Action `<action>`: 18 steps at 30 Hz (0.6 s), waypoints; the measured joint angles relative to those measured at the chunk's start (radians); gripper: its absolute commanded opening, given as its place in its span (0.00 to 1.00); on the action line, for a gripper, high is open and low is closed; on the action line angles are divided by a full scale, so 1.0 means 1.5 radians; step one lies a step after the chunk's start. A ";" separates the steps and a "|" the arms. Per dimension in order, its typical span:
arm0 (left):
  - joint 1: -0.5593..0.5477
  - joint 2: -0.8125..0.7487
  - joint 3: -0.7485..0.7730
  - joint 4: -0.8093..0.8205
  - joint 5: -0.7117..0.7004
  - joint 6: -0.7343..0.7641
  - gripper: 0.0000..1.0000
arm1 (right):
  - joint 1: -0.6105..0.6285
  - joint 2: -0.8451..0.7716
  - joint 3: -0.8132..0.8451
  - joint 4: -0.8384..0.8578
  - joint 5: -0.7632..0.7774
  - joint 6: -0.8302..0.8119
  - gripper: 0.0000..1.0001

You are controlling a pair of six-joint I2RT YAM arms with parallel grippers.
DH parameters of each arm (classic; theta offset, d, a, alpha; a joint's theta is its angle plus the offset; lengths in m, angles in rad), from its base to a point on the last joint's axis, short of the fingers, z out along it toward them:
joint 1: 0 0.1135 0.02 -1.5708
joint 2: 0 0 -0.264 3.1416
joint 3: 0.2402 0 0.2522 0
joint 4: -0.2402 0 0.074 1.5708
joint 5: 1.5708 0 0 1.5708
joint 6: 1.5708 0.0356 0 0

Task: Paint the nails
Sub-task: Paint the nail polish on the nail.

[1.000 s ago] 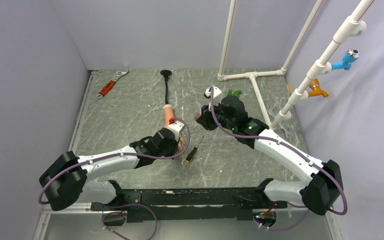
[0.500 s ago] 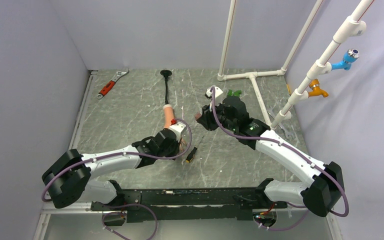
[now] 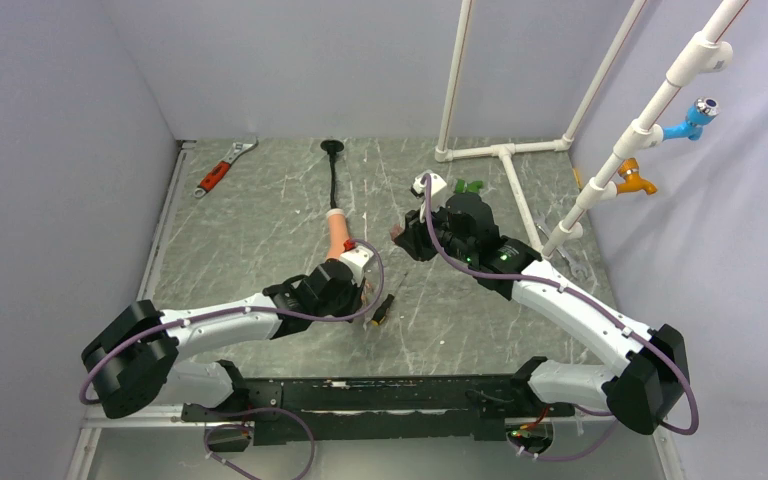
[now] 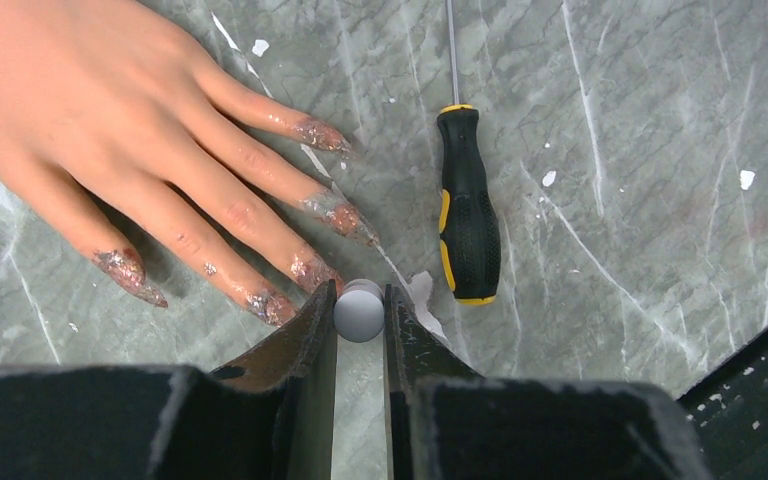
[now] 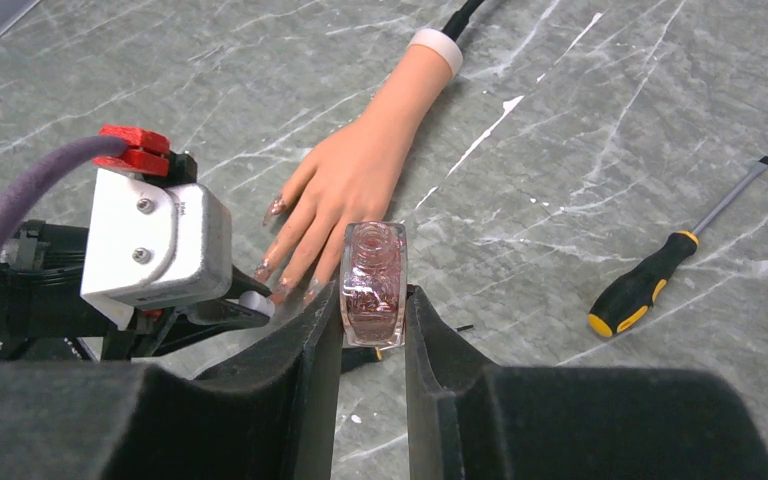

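Observation:
A peach rubber hand (image 4: pixel 110 110) lies palm down on the table, and its nails (image 4: pixel 320 133) are smeared with pink glitter polish. My left gripper (image 4: pixel 359 295) is shut on a round grey brush cap (image 4: pixel 359 312). The cap sits just beside a fingertip (image 4: pixel 310 270), and the brush under it is hidden. My right gripper (image 5: pixel 373 290) is shut on a clear bottle of pink glitter polish (image 5: pixel 375 280), held above the table near the hand (image 5: pixel 350 180). From above, the left gripper (image 3: pixel 362 292) is over the hand's (image 3: pixel 337 232) fingers. The right gripper (image 3: pixel 400 240) is to their right.
A black-and-yellow screwdriver (image 4: pixel 465 235) lies just right of the fingers (image 3: pixel 383 310). A red-handled wrench (image 3: pixel 222 168) rests at the far left. White pipes (image 3: pixel 505 160) stand at the back right, with blue (image 3: pixel 688 122) and orange (image 3: pixel 632 182) taps on one. The hand's black stalk (image 3: pixel 333 170) runs to the rear.
The left arm has shifted very slightly over the fingers. The right arm holds still with the bottle.

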 measured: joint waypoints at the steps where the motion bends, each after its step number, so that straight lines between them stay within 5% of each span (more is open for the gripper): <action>1: 0.000 -0.004 -0.003 0.001 0.001 -0.002 0.00 | 0.000 0.000 0.000 0.000 0.000 0.000 0.00; 18: -0.004 -0.041 -0.028 0.002 -0.025 -0.027 0.00 | 0.000 0.005 -0.001 0.001 -0.005 0.001 0.00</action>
